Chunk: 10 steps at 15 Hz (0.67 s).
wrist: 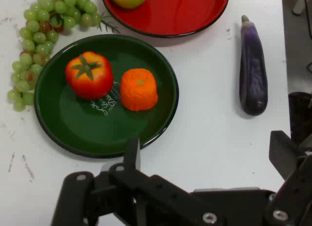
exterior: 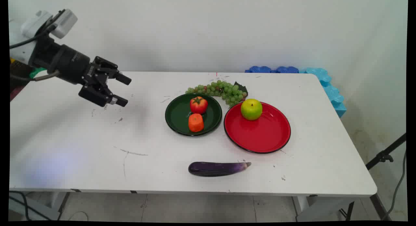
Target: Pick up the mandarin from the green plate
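Main view: the gripper (exterior: 124, 90) hung above the table's (exterior: 81, 138) left part, fingers spread wide and holding nothing, well apart from the green plate (exterior: 177, 115) with tomato (exterior: 198, 104) and orange piece (exterior: 196, 122). An apple (exterior: 251, 109) sat on the red plate (exterior: 260, 135).

Hand view: the eggplant (wrist: 253, 74) lay beside the plates, the grapes (wrist: 36, 40) touching the green plate's rim.

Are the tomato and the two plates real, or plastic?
The tomato looks like plastic: its skin is evenly glossy and waxy, though I can't be sure. The green plate and red plate look like hard, glossy plastic or melamine, with bright reflections and thin dark rims.
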{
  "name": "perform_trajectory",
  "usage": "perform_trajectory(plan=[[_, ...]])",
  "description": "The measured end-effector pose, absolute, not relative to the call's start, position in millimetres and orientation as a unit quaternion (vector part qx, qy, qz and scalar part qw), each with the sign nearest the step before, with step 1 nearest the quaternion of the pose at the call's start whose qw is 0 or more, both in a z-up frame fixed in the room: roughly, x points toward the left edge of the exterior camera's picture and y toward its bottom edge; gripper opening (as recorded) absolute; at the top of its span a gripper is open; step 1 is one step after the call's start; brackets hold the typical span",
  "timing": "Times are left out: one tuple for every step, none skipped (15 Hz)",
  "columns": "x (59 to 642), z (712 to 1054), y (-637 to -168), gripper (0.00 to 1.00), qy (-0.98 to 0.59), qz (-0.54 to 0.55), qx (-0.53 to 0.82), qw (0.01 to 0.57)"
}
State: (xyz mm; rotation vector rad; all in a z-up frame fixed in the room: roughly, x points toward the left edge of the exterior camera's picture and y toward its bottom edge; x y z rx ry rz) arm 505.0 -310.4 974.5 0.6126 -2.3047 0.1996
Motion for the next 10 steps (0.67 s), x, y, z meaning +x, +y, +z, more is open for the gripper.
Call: perform_trajectory(plan=[[501.7,977.0,-312.4,1.00,-0.897,0.077,0.240,0.363],[498.4,979.6,-314.4,1.00,-0.897,0.077,0.243,0.360],[494.5,982.5,-316.2,1.00,-0.898,0.076,0.245,0.358],[487.5,987.2,-319.9,1.00,-0.898,0.076,0.249,0.354],[481.8,990.7,-322.9,1.00,-0.898,0.076,0.253,0.351],[475.1,994.6,-326.2,1.00,-0.899,0.077,0.257,0.347],[471.2,996.6,-328.2,1.00,-0.899,0.077,0.260,0.344],[466.2,998.7,-330.8,1.00,-0.899,0.077,0.264,0.341],[461.3,1000.5,-333.5,1.00,-0.899,0.078,0.268,0.338],[455.2,1002.1,-336.6,1.00,-0.899,0.079,0.274,0.333]])
